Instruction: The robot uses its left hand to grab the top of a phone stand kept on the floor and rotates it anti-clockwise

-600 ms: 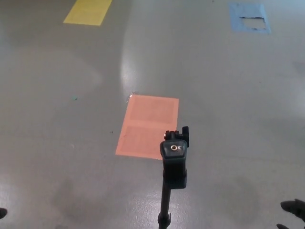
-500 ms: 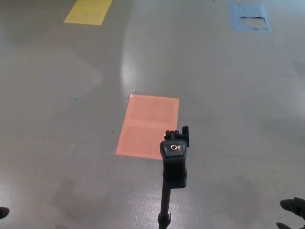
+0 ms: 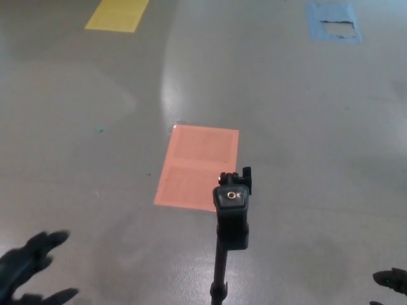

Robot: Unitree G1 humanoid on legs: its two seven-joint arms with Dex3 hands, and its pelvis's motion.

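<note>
At the lower left corner of the floor (image 3: 95, 190), the left hand (image 3: 28, 270) shows blurred, its fingers spread apart and holding nothing. It lies well apart from the phone stand (image 3: 231, 213), which rises from the floor near the bottom edge, a little right of centre, its black head seen from above with a small brass screw on top and a clamp knob on its far side. The pole runs down out of view at the bottom edge. Just behind the stand lies an orange rectangle (image 3: 198, 162) marked on the floor; a yellow patch (image 3: 119, 14) sits at the far left edge and a blue one (image 3: 334, 22) at the far right. At the lower right corner only a dark tip of the right hand (image 3: 392, 279) shows; whether it is open I cannot tell.

The step in hand looks to be the reach. Next the left hand must cross rightward, settle over the stand's head, close on it, then twist anti-clockwise.
</note>
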